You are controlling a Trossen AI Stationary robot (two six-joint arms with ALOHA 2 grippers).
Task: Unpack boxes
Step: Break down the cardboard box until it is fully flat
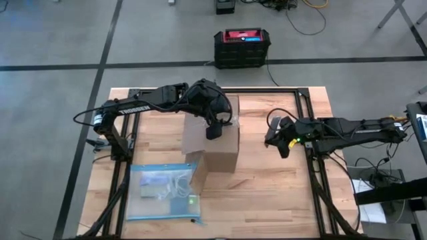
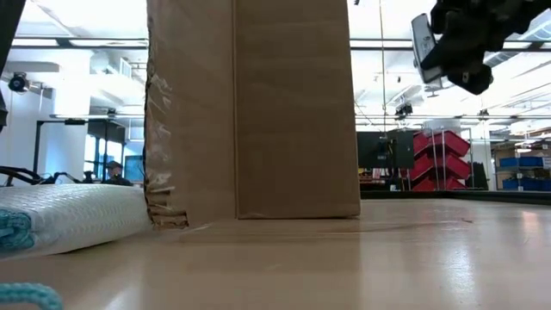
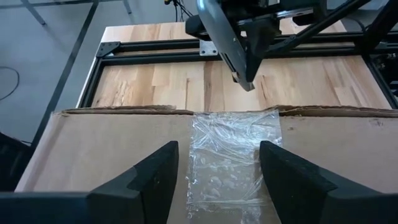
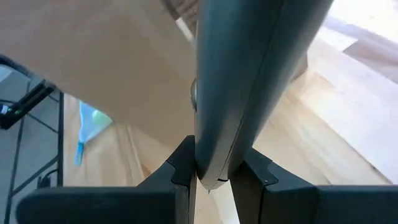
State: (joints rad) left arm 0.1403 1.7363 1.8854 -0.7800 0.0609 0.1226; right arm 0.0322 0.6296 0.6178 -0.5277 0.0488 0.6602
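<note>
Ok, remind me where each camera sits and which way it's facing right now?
High view: above the table, straight down; both arms, the cardboard box, the plastic bag.
Low view: table-top height, level across at the box's side; the right gripper hangs above.
Left wrist view: on the left arm, past the open left gripper onto the box's clear tape.
Right wrist view: on the right arm, past the right gripper shut on a grey tool.
Shared: the box shows in all four.
</note>
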